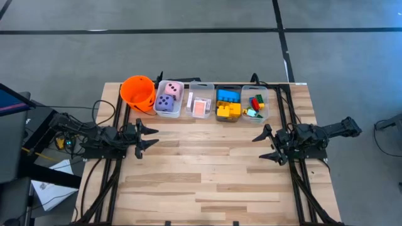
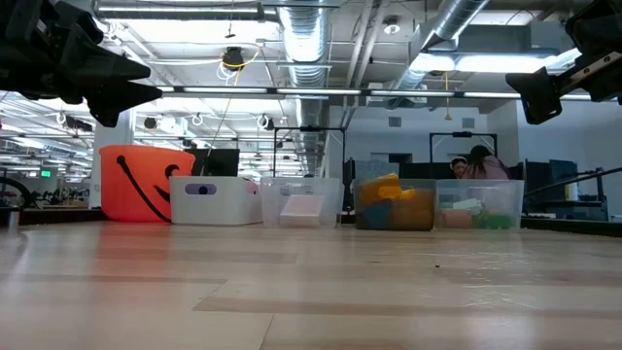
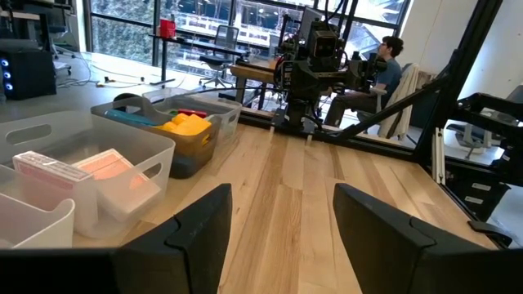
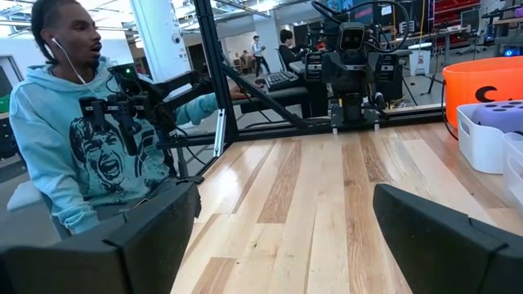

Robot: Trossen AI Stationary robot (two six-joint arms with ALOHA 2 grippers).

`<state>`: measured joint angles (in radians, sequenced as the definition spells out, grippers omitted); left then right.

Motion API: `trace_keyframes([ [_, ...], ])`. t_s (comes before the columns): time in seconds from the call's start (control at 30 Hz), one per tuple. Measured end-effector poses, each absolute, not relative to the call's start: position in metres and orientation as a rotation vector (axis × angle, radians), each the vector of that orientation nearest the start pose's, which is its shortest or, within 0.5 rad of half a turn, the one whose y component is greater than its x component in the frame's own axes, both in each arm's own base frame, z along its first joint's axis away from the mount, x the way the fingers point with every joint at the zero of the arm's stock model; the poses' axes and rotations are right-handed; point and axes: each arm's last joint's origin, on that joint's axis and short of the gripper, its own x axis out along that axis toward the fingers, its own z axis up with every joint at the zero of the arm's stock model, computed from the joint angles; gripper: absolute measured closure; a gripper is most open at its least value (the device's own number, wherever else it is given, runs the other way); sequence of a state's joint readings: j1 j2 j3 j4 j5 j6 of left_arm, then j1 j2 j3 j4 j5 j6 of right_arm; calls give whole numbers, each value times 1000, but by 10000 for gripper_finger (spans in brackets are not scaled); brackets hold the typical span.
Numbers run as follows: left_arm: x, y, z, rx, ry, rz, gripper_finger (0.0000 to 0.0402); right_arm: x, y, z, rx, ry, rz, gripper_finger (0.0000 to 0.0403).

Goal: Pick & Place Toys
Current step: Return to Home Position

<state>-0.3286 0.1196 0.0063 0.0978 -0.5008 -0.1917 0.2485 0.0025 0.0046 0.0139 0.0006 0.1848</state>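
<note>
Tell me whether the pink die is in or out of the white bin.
In: the high view shows the pink die inside the white bin, beside the purple die.

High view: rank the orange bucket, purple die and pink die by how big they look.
1. The orange bucket, clearly largest.
2. The purple die and the pink die: too alike to rank.

Open-plan lab/office: exposed ceiling ducts (image 2: 307,39), ppl (image 2: 483,163) at desks (image 3: 249,72).
</note>
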Motion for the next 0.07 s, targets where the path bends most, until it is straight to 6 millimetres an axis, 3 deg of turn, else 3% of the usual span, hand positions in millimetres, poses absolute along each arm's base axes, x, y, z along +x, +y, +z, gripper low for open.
trace_keyframes([
  [0.07,100,-20,165,-185,-2,173,192,95,24,166,186,7,249,40],
])
